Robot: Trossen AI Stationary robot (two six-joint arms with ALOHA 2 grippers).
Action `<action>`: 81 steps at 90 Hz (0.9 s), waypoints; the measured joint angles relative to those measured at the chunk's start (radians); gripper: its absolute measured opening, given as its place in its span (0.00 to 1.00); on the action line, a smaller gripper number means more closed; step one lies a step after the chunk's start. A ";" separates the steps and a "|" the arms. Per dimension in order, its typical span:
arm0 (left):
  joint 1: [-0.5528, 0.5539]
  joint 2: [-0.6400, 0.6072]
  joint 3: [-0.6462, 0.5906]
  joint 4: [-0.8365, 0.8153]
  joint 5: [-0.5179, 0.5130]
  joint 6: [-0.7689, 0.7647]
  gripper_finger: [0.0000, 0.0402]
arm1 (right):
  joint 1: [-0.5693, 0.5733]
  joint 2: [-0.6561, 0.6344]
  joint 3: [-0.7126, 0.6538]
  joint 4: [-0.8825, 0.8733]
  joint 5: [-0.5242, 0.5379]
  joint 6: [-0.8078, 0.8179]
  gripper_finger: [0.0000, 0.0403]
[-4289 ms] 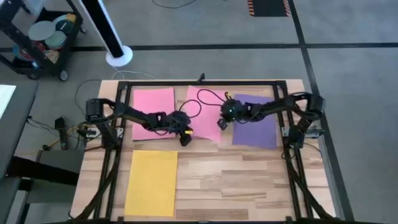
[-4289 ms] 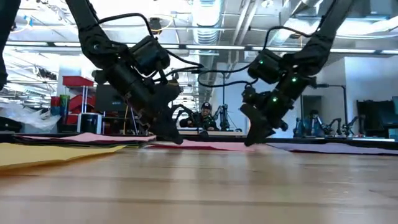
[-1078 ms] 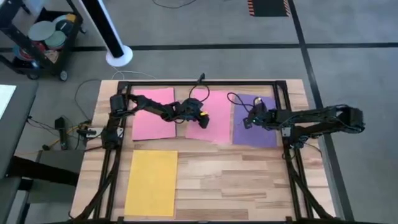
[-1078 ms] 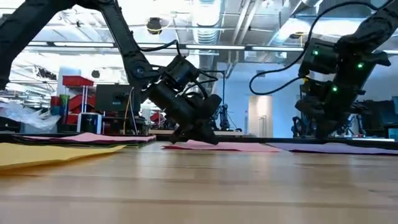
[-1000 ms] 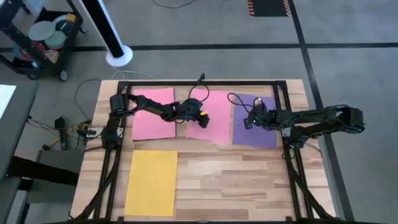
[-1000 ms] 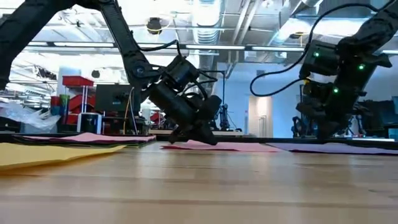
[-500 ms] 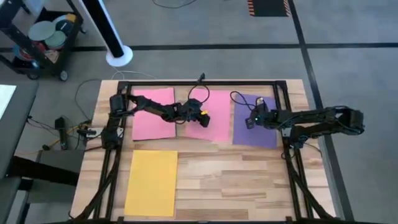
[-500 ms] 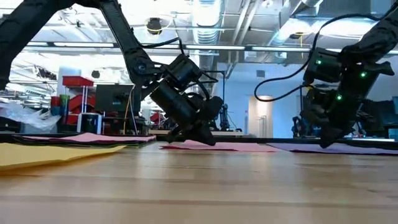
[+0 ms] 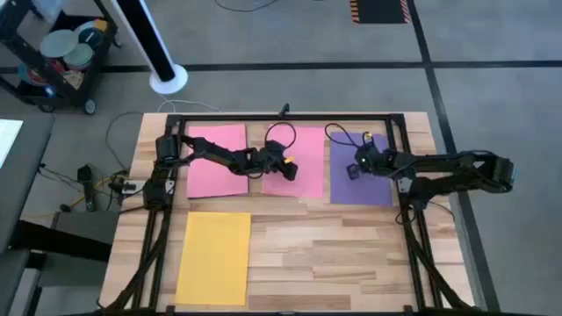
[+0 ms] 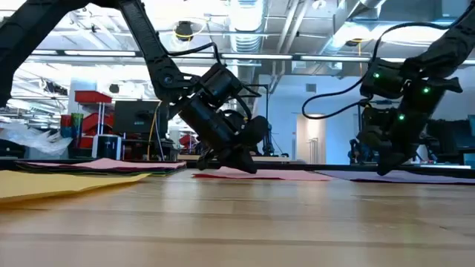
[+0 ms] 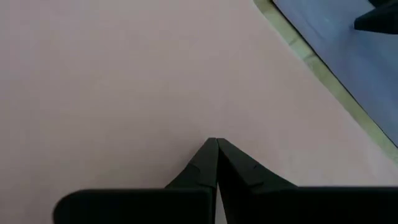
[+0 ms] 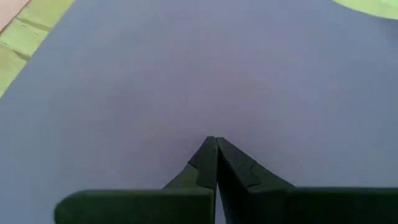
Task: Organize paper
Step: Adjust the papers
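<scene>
Paper, in four places on the table, listed near to far.

Yellow sheet [image 9: 213, 257]: near left, alone, touched by neither arm; well apart from the far row.

Far row, left to right: pink sheet [image 9: 216, 161], paler pink sheet [image 9: 303, 158], purple sheet [image 9: 361, 180]. A thin strip of bare table [image 9: 334, 254] shows between the pale pink and the purple in the left wrist view.

Left gripper [image 9: 287, 170]: on the pale pink sheet, fingers [image 11: 205, 163] pressed together, tips down on the paper, holding nothing. Judged a flat press, to slide the sheet rather than lift it.

Right gripper [image 9: 358, 166]: on the purple sheet near its left edge, fingers [image 12: 205, 160] likewise closed, tips on the paper; probably the same sliding press.

Changes against earlier frames: some seconds back both grippers worked close together at the pale pink sheet, which lay skewed and clear of the purple one. The right gripper has since gone over to the purple, and the pale pink now sits squarer between its neighbours. Yellow sheet unmoved.

Green and black sheets: edges in view under the left pink sheet.
</scene>
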 joint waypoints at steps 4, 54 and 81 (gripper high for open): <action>0.000 -0.001 -0.022 0.030 -0.003 0.000 0.00 | -0.008 0.000 0.000 0.000 -0.001 -0.009 0.00; -0.038 -0.172 -0.106 0.010 0.001 0.048 0.00 | -0.010 0.000 0.010 0.041 -0.002 -0.060 0.00; -0.141 -0.447 -0.101 -0.187 -0.082 0.260 0.00 | 0.097 -0.001 0.128 0.046 -0.002 -0.189 0.00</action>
